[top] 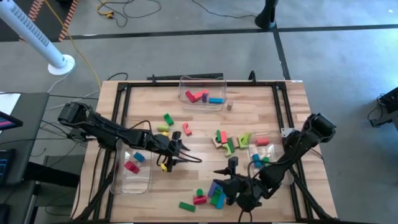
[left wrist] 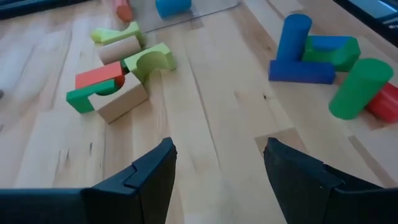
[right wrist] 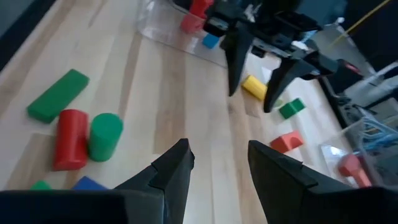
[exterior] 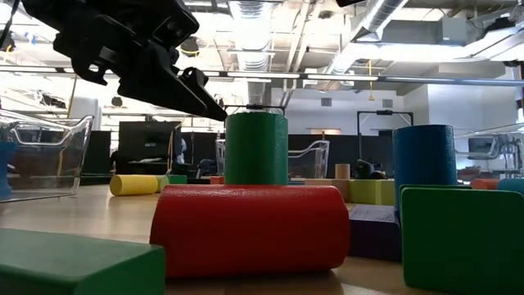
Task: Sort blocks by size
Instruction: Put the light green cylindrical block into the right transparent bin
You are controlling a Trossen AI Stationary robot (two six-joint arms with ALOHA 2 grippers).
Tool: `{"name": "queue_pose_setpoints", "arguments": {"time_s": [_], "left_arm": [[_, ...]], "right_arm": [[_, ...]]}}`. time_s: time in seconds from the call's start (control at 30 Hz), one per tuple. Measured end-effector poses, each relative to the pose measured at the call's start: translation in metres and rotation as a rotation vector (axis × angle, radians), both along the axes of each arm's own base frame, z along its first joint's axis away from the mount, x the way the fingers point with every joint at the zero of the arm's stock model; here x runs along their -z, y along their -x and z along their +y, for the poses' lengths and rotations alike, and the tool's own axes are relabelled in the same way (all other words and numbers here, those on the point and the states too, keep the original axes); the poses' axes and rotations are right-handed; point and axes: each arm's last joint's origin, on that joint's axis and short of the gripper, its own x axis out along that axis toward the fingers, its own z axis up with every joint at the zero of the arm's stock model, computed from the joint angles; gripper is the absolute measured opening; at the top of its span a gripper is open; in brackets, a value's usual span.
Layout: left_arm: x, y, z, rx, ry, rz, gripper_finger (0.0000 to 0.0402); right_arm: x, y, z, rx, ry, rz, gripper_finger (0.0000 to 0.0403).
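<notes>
Wooden table (top: 288, 200) has blocks (top: 231, 142) spread across its middle, some already in clear bins (top: 202, 93). My left gripper (top: 185, 157) and right gripper (top: 225, 167) both hang apart and empty. I should drop slowly, straight over one block.

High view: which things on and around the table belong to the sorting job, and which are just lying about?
Job:
coloured toy blocks scattered on the table
clear plastic bins holding sorted blocks
left gripper
right gripper

Lying about:
white ribbed post on the floor
yellow floor cable

Lab: exposed ceiling ducts (exterior: 385, 20), concrete floor (top: 336, 56).
</notes>
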Motion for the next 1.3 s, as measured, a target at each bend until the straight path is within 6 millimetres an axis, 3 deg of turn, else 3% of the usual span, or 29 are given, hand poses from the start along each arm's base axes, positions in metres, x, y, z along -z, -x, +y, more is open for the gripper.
{"name": "queue_pose_setpoints", "arguments": {"time_s": [0.33,0.6,0.93,1.1,1.3], "left_arm": [[0.002,-0.001,0.011,-0.047,-0.070,0.051,0.0233],[-0.015,-0.009,0.030,-0.149,-0.121,0.195,0.0233],[-0.037,0.006,0.045,-0.334,-0.059,0.575,0.0233],[-0.032,0.020,0.062,-0.388,-0.106,0.734,0.0233],[-0.032,0.025,0.102,-0.445,-0.186,0.776,0.0233]], "right_arm": [[-0.001,0.001,0.000,0.019,0.021,-0.015,0.0191],[-0.001,0.001,0.000,0.021,0.021,-0.016,0.0191],[-0.001,0.001,0.000,0.025,0.010,-0.021,0.0191],[-0.001,0.000,-0.001,0.022,0.021,-0.016,0.0191],[-0.001,-0.001,-0.003,0.008,0.062,-0.002,0.0191]]}}
